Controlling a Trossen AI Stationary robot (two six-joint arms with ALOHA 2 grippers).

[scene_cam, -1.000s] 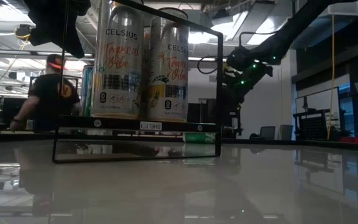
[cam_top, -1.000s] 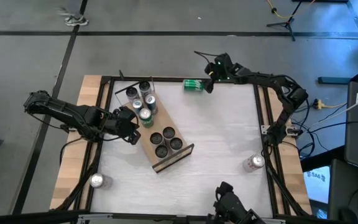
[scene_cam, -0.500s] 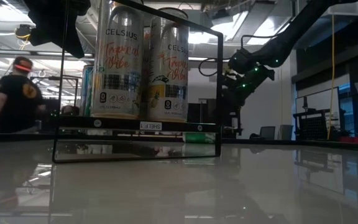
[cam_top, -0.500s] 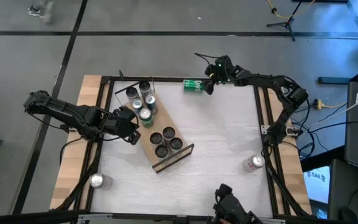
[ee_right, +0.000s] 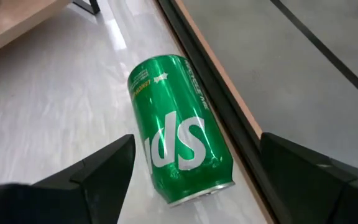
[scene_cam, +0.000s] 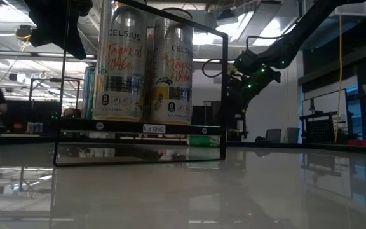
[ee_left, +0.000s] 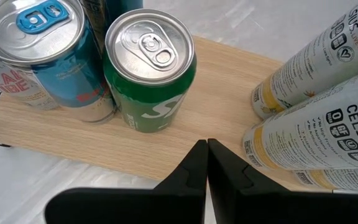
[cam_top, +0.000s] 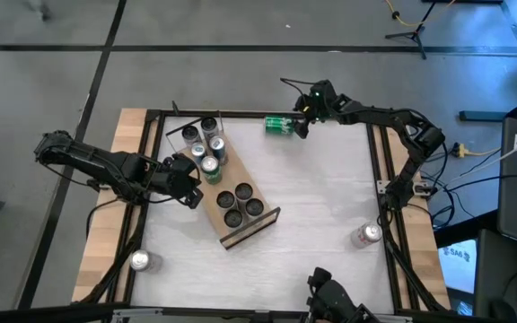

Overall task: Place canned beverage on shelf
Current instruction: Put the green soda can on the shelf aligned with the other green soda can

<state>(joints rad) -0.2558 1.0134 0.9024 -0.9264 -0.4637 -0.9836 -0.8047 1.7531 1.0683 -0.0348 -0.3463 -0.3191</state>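
- Cans fill much of the shelf [cam_top: 265, 221] already; more lie loose on the table.
- My right gripper [cam_top: 301, 122], fingers spread, hangs by the green can [cam_top: 280, 123] lying at the far edge.
- My left gripper [cam_top: 192, 187], pressed together, waits beside the shelf.

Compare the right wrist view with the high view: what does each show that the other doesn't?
Only the right wrist view shows the green can's lettering, and the right claw's open fingers either side of it. Only the high view shows the whole shelf of upright cans, the left claw beside it, and two loose silver cans. Both show that green can lying on its side along the table's far edge.
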